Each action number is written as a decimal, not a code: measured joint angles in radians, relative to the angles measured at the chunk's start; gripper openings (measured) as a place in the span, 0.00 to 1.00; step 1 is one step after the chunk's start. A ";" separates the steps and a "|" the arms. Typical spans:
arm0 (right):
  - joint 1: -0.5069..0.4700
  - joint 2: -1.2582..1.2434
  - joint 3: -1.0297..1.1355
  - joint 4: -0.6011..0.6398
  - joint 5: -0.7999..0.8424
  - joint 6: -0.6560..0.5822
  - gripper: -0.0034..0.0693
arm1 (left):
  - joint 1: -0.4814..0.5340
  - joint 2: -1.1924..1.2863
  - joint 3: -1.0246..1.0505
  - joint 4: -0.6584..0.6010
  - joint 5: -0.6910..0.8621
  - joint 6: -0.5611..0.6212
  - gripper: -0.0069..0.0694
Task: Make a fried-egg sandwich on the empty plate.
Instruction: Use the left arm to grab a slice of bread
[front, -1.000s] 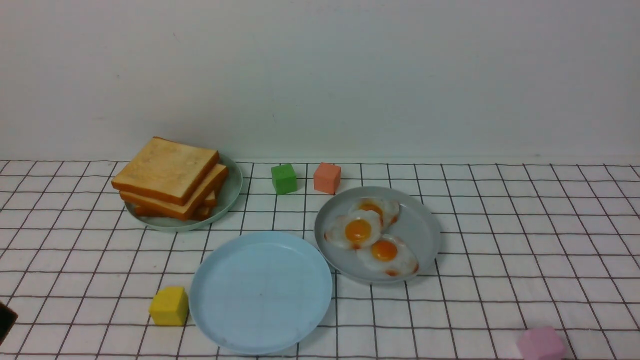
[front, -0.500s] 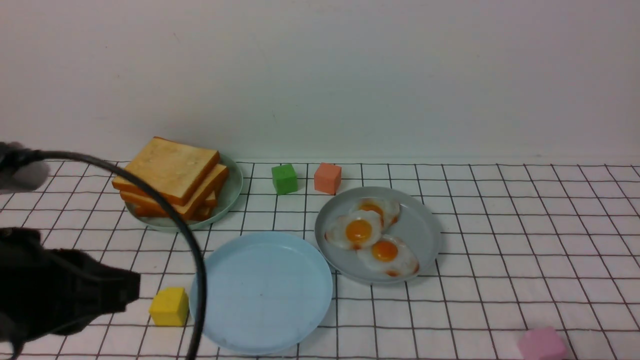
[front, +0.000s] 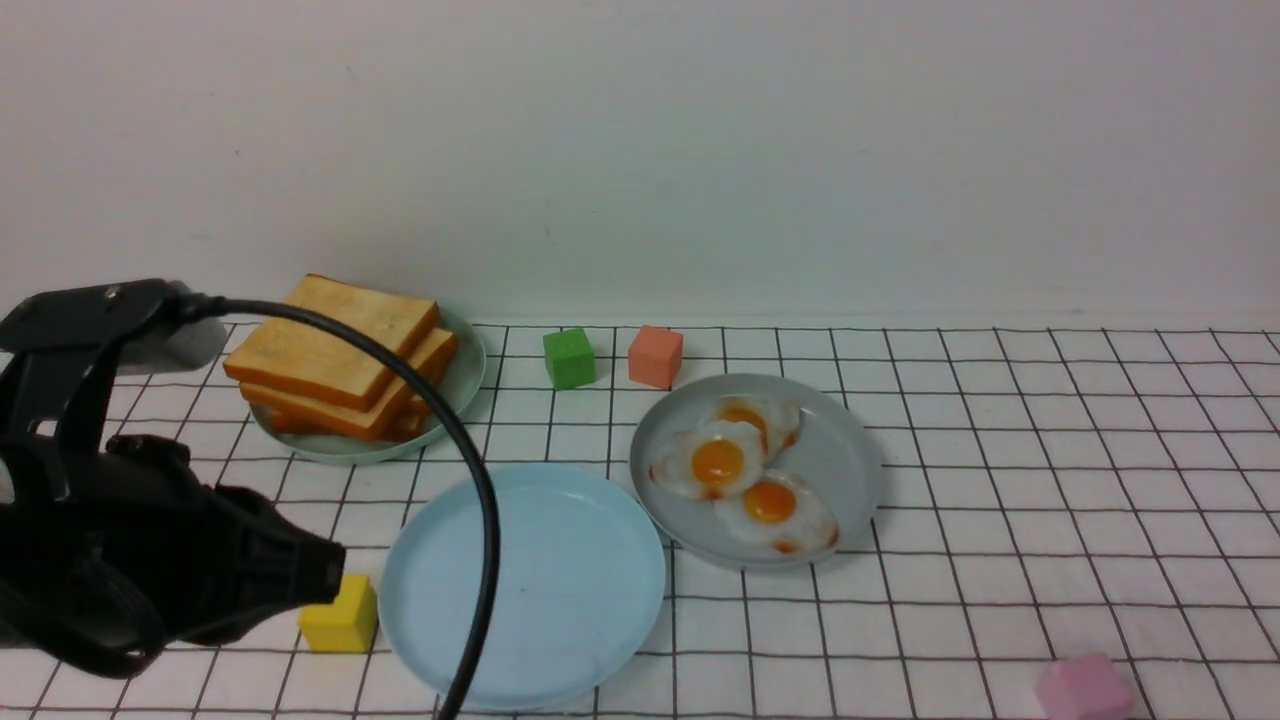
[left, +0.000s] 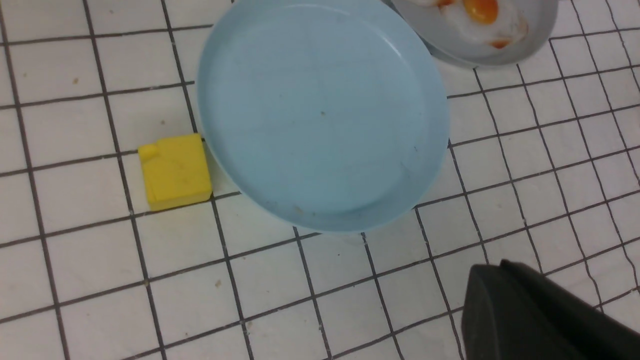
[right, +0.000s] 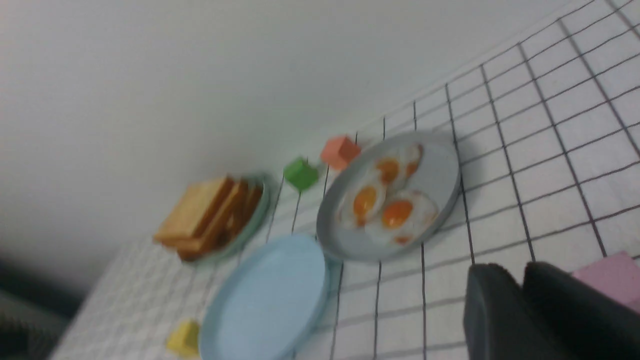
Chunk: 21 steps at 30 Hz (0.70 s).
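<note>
**Hovering left arm, bare blue plate, toast straight ahead**

Nearest the robot, the left gripper (front: 318, 572) hangs well above the checked tablecloth (front: 1000, 500). Its black fingers are pressed together and hold nothing. A yellow cube (front: 340, 615) sits well below its tip, and a black cable (front: 480, 520) arcs from the arm across the near scene.

The right gripper (right: 520, 285) appears only in its own wrist view. Its two dark fingers are close together and empty, with a thin line between them. Whether they are fully closed cannot be told. A pink block (front: 1083, 688) lies by it.

Next out is the empty plate (front: 570, 580), round and sky-blue, just to the right of the yellow cube, with nothing on it yet.

Beyond it to the right, a grey-blue plate (front: 850, 450) holds three fried eggs (front: 718, 462). It almost touches the empty plate.

Farther back on the left, a pale green plate (front: 465, 385) carries the pile of toast slices (front: 330, 350). The slices lie flat, with their edges diagonal to the cloth's grid.

The toast lies almost straight ahead of the left gripper, well apart from it. That arm looks the nearer one for taking the first slice, and the right arm sits closer to the eggs.

A green cube (front: 568, 357) and an orange cube (front: 655, 355) stand farthest back, near the plain wall.
</note>
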 joint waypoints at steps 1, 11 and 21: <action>0.000 0.011 0.000 -0.005 0.016 -0.010 0.15 | 0.000 0.003 -0.001 0.001 -0.004 0.001 0.07; 0.111 0.417 -0.478 -0.185 0.406 -0.159 0.05 | 0.020 0.371 -0.289 0.179 0.016 -0.053 0.07; 0.239 0.485 -0.579 -0.203 0.382 -0.163 0.06 | 0.115 0.762 -0.641 0.257 0.069 -0.069 0.07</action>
